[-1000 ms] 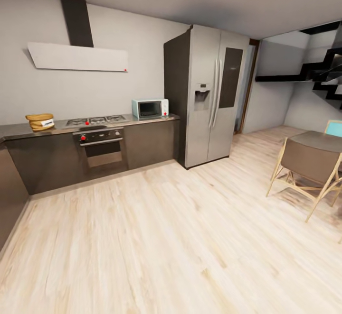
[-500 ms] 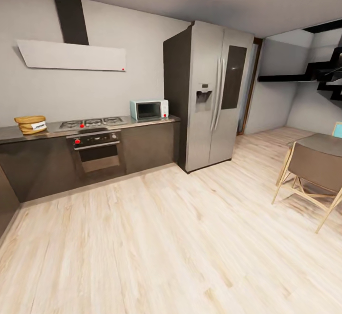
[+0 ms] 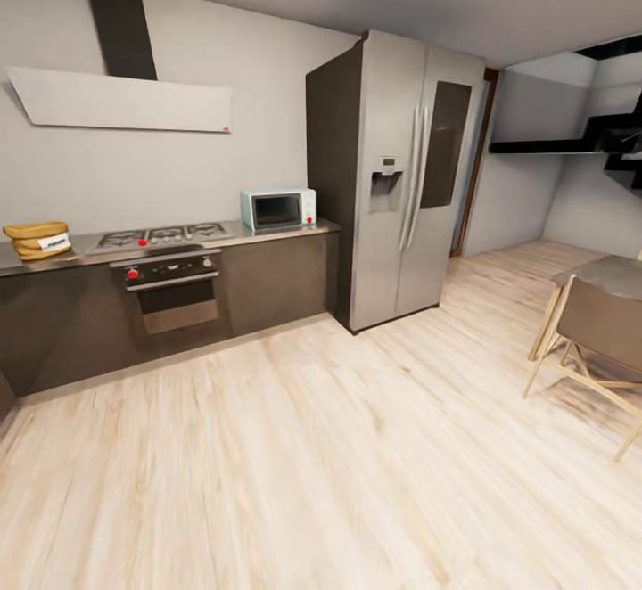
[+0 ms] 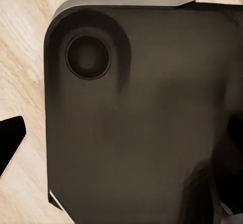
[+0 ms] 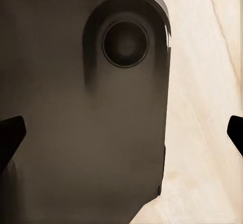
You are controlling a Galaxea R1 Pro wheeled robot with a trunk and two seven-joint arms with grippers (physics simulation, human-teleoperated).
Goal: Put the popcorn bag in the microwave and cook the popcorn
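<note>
Nothing of the task was done: the bag (image 3: 37, 241) sat on the counter (image 3: 85, 253) at the frame's left edge, well apart from the shut microwave (image 3: 278, 209) beyond the hob (image 3: 162, 235). Fetching, loading and heating all remained. Whether either hand was spread or pressed together, I cannot tell.

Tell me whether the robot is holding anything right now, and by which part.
Nothing is held. The popcorn bag sits on the countertop at the far left, well away from the microwave.
</note>
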